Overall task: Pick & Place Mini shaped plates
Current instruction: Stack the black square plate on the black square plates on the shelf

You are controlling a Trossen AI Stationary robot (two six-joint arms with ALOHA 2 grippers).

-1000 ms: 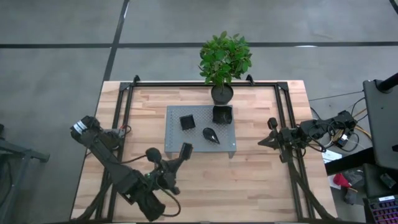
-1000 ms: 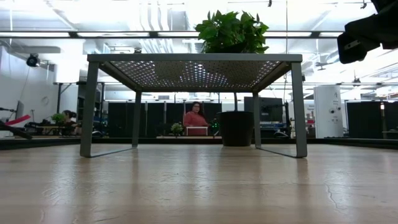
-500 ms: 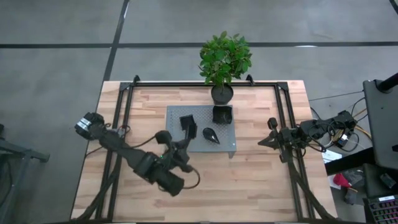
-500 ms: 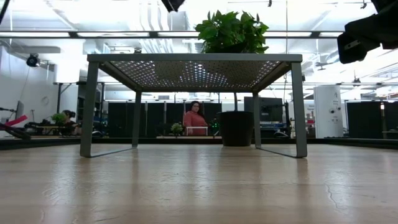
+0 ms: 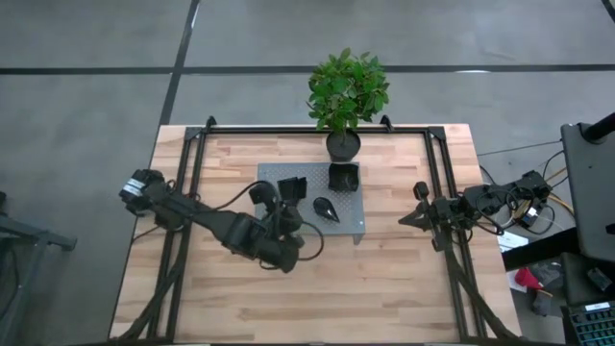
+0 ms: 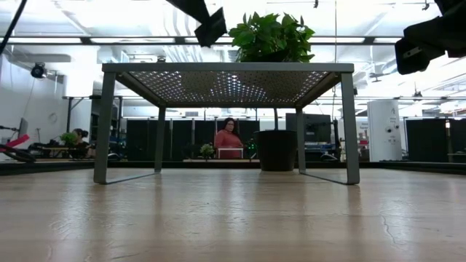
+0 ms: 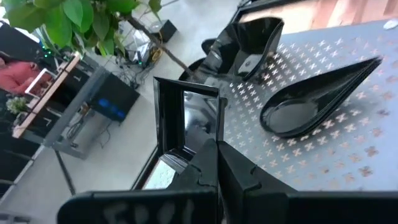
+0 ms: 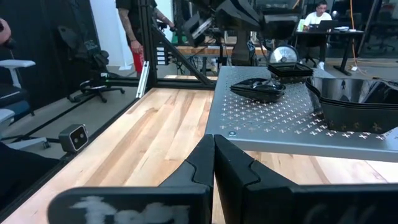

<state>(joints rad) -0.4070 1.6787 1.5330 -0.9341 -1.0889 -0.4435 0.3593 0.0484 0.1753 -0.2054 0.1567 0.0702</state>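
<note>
Left gripper (image 5: pixel 291 188) closed and empty near a square mini plate (image 7: pixel 186 121) on the grey platform (image 5: pixel 357 223), right gripper (image 5: pixel 417 205) closed — parked at worktop edge.

A: Where do the mini shaped plates sit?

B: All on the grey perforated platform (image 5: pixel 354 224). A glossy black teardrop plate (image 5: pixel 326 209) lies flat near its middle, and a stack of rounded-square plates (image 5: pixel 343 177) fills the corner nearest the plant.

A: And the square plate (image 5: pixel 292 187)?

B: Flat on the platform's left part, just beyond the left gripper's closed tips.
</note>
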